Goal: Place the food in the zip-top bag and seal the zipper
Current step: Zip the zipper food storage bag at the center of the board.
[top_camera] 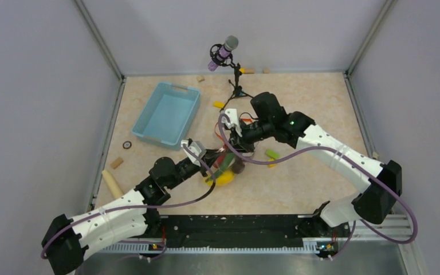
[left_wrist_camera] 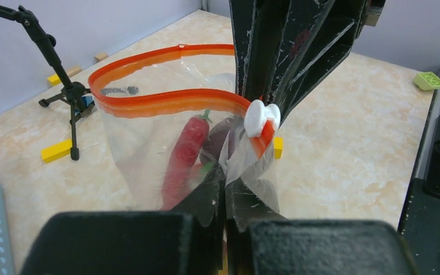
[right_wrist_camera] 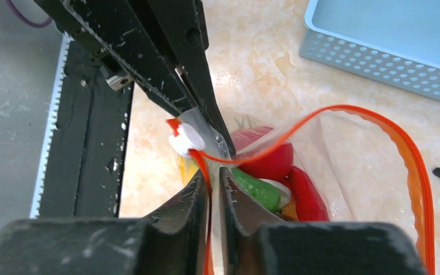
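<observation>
The top external camera looked down from above and behind the arm bases, far enough off to take in the whole beige marbled bench (top_camera: pixel 298 183). The left wrist camera sat close, looking along the left end effector (left_wrist_camera: pixel 225 180) toward the far wall. The right wrist camera, equally near, faced over the right end effector (right_wrist_camera: pixel 212 177) toward the left side of the bench. All three shared the clear crinkly plastic bag (left_wrist_camera: pixel 143 149), the wrist views from opposite sides.

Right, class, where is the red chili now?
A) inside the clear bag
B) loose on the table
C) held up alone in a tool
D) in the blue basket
A: the red chili shows through the wall of the clear bag, below its open orange zipper.
</observation>
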Available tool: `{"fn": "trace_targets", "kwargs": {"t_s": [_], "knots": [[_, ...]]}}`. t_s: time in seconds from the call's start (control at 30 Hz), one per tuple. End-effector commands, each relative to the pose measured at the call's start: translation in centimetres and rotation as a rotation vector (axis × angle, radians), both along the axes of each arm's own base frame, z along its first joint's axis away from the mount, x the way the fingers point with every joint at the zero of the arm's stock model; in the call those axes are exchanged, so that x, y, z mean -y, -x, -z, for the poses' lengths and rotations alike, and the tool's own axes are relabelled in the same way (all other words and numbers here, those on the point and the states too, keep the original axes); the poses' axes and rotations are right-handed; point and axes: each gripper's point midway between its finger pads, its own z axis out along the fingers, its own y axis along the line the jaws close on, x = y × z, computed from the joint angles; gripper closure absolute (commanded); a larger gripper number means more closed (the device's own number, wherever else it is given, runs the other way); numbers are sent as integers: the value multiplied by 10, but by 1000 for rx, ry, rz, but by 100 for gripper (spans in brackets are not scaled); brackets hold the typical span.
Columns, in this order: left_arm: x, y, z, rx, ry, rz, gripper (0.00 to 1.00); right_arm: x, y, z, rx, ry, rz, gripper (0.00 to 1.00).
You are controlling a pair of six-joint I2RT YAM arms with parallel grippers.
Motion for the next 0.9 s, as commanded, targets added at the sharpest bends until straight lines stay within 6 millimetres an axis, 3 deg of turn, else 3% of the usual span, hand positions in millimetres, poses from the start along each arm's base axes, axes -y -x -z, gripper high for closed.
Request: {"fn": "trace_targets", "kwargs": {"t_s": [0.0, 0.2, 0.4, 0.63, 0.87], "knots": [[4, 2, -21, 62, 24, 26, 100, 3, -4, -17, 114, -5, -22, 80], [14, 25, -7, 98, -29, 174, 100, 22, 11, -28, 339, -71, -119, 55], [18, 23, -5, 92, -61, 184, 100, 31, 41, -34, 516, -248, -223, 27], [22, 23, -4, 79, -58, 198, 100, 26, 60, -50, 471, -352, -292, 25], [21, 21, -6, 69, -52, 184, 100, 17, 67, -39, 384, -340, -373, 29]]}}
